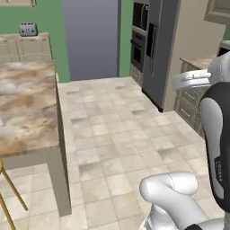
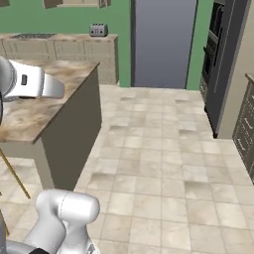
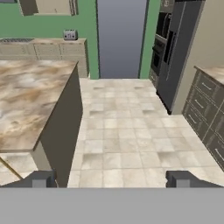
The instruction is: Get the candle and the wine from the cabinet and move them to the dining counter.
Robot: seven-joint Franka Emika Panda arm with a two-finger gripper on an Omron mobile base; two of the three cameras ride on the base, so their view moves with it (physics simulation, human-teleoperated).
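Note:
The dining counter [image 1: 27, 103] [image 2: 34, 111] [image 3: 26, 96], a wide marbled beige-brown island slab, lies to my left. My gripper [image 3: 113, 179] is open, its two dark fingertips far apart with only tiled floor between them. It looks out over the floor beside the island's end. The lower edge of a beige wall cabinet [image 3: 54, 6] shows high on the green back wall. The candle and the wine are out of view.
A toaster [image 3: 70, 34] [image 1: 28, 29] stands on the far worktop. Dark fridge and wall ovens [image 3: 173, 48] [image 1: 155, 49] line the right side, with dark drawer units [image 3: 205, 109] nearer. A wooden stool leg [image 1: 11, 188] stands by the island. Open tiled floor [image 3: 127, 122] runs to a grey doorway [image 3: 121, 39].

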